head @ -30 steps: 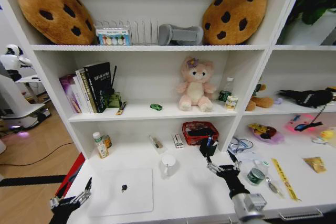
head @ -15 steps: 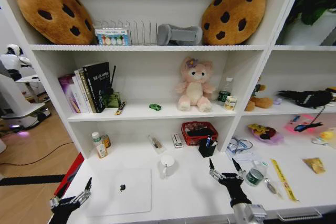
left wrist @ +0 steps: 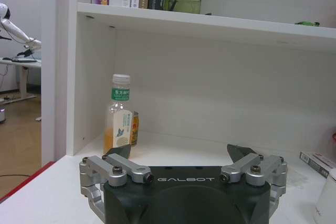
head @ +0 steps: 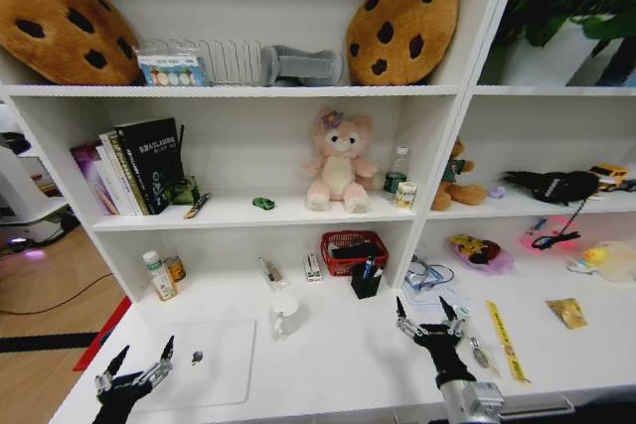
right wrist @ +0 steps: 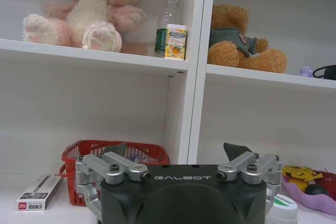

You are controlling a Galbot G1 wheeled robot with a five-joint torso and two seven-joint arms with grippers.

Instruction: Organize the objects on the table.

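Observation:
The slim silver laptop [head: 204,359] lies shut on the white table [head: 338,354], front left, with a dark apple logo on its lid. My left gripper [head: 140,352] hovers open at the laptop's front left corner, holding nothing; in its wrist view the left gripper [left wrist: 178,153] faces the shelf back. My right gripper [head: 421,307] is open and empty over the front right of the table, short of a black pen holder [head: 365,283] with a blue pen [head: 368,266] in it. The tiny green toy car [head: 263,204] sits on the middle shelf.
A white mug [head: 285,313], a juice bottle [head: 157,275] and a red basket [head: 354,248] stand along the back of the table. A yellow strip [head: 502,338] and a spoon lie to the right. The pink bear [head: 336,161] and books [head: 134,168] are on the shelf above.
The whole picture has shifted left as the camera moved. My right gripper drew back from the pen holder toward the front edge. The left gripper keeps its place.

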